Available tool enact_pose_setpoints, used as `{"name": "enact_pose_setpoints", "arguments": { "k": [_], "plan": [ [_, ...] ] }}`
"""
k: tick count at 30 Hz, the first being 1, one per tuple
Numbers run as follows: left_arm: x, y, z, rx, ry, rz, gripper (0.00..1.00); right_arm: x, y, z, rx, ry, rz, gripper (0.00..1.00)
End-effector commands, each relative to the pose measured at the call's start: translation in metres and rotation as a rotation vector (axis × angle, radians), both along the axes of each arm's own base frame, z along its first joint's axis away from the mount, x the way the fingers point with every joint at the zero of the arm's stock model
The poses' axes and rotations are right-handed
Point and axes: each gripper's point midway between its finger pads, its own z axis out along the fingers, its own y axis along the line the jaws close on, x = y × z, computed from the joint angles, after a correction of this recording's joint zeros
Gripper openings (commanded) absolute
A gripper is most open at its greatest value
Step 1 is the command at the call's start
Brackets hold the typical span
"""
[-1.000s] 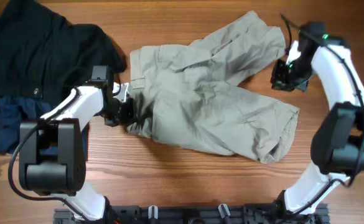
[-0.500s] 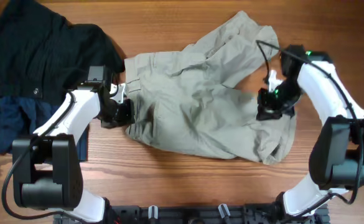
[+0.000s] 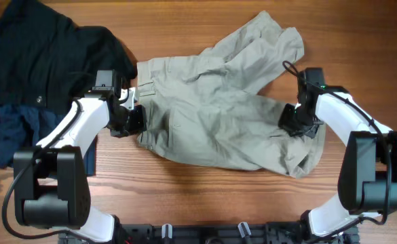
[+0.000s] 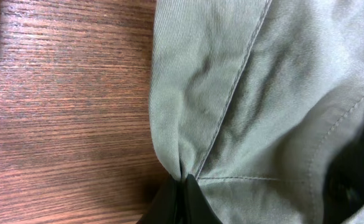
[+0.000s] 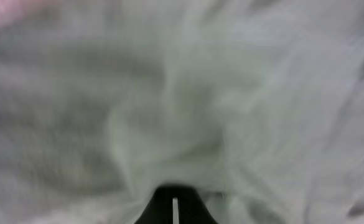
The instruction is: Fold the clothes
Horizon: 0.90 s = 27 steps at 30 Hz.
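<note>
— Where are the clothes?
— A pair of khaki shorts (image 3: pixel 218 122) lies rumpled in the middle of the wooden table (image 3: pixel 184 196), with the waistband to the left and the legs spread to the right.
— And the arms?
— The left gripper (image 3: pixel 136 120) is pinched closed on a fold at the waistband edge. The right gripper (image 3: pixel 294 125) sits on the nearer leg; its close view is blurred, so I cannot tell its grip.
— Anything else?
— A heap of dark clothes (image 3: pixel 42 61) lies at the far left.
</note>
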Motion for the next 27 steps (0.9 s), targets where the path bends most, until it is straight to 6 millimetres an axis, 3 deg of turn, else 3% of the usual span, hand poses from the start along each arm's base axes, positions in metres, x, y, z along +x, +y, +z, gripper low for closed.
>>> {"name": "enact_pose_setpoints", "arguments": {
  "k": [1,4,7,9,11,14,16,17,20,22,27],
  "plan": [
    [0.002,0.001,0.004,0.004,-0.016,0.010,0.04,0.005,-0.049,-0.024,-0.254,-0.004,-0.061,0.04],
    [0.002,0.001,0.004,0.004,-0.016,0.010,0.04,0.034,-0.059,-0.028,-0.281,-0.106,-0.071,0.04],
    [0.002,0.001,0.004,0.005,-0.016,0.010,0.04,0.051,-0.063,-0.018,-0.214,-0.137,-0.065,0.04],
    [0.002,0.001,0.004,0.005,-0.016,0.010,0.04,0.055,-0.058,0.002,-0.064,-0.099,-0.104,0.04],
    [0.001,0.001,0.004,0.005,-0.015,0.010,0.04,0.056,-0.053,0.038,0.143,-0.100,-0.154,0.09],
    [0.001,0.001,0.004,0.005,-0.015,0.010,0.04,0.048,-0.070,0.080,0.272,-0.177,-0.223,0.24],
    [0.001,0.001,0.004,0.004,-0.014,0.010,0.04,0.034,-0.089,0.092,0.314,-0.206,-0.249,0.38],
    [0.001,0.001,0.004,0.005,-0.012,0.011,0.04,0.025,-0.093,0.088,0.344,-0.201,-0.246,0.50],
    [0.000,0.001,0.004,0.005,-0.011,0.010,0.04,0.001,-0.086,0.061,0.440,-0.169,-0.291,0.49],
    [0.000,0.002,0.004,0.006,-0.012,0.006,0.04,-0.002,-0.076,0.050,0.526,-0.207,-0.303,0.49],
    [0.000,0.006,0.003,0.032,-0.011,0.009,0.04,-0.020,-0.058,0.028,0.550,-0.168,-0.275,0.49]
  ]
}}
